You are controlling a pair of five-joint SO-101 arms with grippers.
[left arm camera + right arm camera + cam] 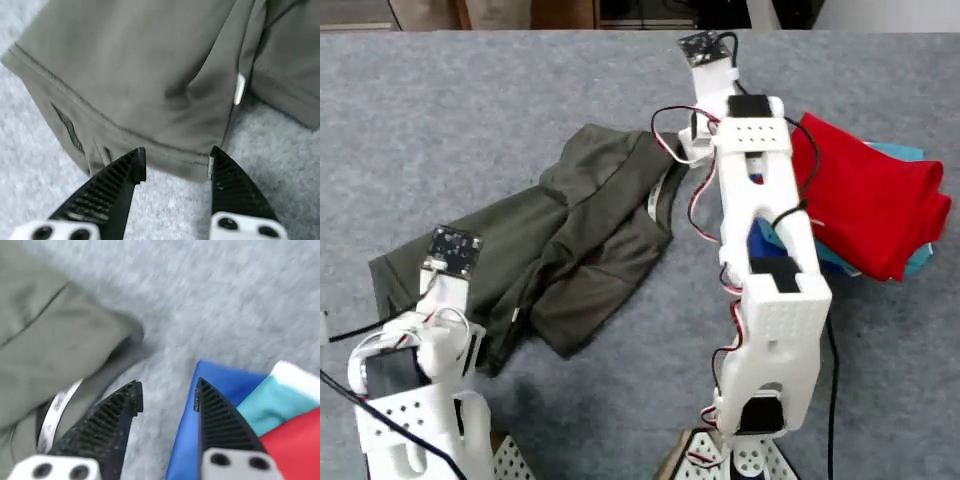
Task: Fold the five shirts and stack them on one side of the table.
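Note:
A crumpled olive green shirt [580,230] lies unfolded left of the table's middle. My left gripper [175,162] is open just off its hem [150,145], one finger at each side and nothing held. To the right lies a stack of folded shirts: red [865,195] on top, teal [910,152] and blue [765,240] beneath. My right gripper [167,390] is open over bare table between the olive shirt's collar [45,340] and the blue shirt's corner [230,377], and the right arm [760,200] reaches far across the table.
The grey felt-like table top [470,110] is bare at the far left and along the back. A white label [57,412] shows inside the olive collar, and another white tag [240,90] sits near the hem. Cables hang along the right arm.

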